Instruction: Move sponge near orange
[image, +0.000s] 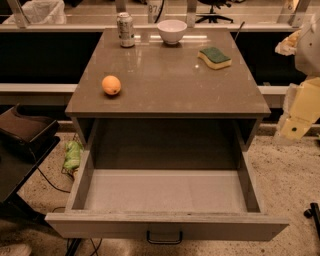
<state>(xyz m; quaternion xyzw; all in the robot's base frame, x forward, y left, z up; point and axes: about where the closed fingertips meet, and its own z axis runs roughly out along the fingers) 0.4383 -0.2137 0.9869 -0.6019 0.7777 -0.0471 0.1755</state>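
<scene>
The sponge (214, 57), pale yellow with a dark green top, lies flat on the brown table top (170, 85) at the back right. The orange (111, 85) sits near the front left of the same top, well apart from the sponge. My gripper (296, 125) hangs with the cream-coloured arm at the right edge of the view. It is beyond the table's right side and higher than the top, to the right of the sponge and touching neither object. It holds nothing that I can see.
A soda can (125, 30) and a white bowl (172, 31) stand at the back of the top. The drawer (165, 192) below is pulled wide open toward me. A dark chair (25, 132) is at the left and a green object (73, 155) lies on the floor.
</scene>
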